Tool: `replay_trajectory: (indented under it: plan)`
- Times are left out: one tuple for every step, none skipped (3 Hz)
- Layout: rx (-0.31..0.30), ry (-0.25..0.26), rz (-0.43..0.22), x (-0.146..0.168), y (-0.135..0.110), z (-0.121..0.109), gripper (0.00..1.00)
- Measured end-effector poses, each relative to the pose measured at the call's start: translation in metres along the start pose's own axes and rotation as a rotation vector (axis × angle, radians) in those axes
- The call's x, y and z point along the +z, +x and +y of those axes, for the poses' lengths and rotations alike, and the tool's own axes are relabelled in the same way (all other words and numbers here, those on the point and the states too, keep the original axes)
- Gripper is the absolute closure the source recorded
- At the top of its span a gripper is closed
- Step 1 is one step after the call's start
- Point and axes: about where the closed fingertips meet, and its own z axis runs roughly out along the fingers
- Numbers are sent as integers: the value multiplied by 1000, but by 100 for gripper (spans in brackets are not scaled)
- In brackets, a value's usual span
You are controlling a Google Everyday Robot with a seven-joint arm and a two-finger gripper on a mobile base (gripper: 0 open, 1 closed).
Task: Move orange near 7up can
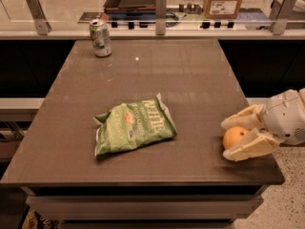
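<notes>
The orange (234, 136) lies on the brown table (152, 80) near its front right corner. My gripper (231, 137) reaches in from the right, low over the table, partly closed, with one cream finger behind the orange and the other in front of it. I cannot tell whether the fingers touch the fruit. The 7up can (100, 37) stands upright at the table's far left corner, far from the orange.
A crinkled green chip bag (134, 126) lies in the middle of the table, between the orange and the can. A counter with metal posts (161, 6) and a cardboard box (224, 0) runs behind the table. The table's right edge is just beside the orange.
</notes>
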Motion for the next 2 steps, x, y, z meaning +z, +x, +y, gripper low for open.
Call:
replay_trajectory:
  plan:
    - [-3,-2,1,1,-1,1,88]
    - [-6,-3,1,2,-3,1,100]
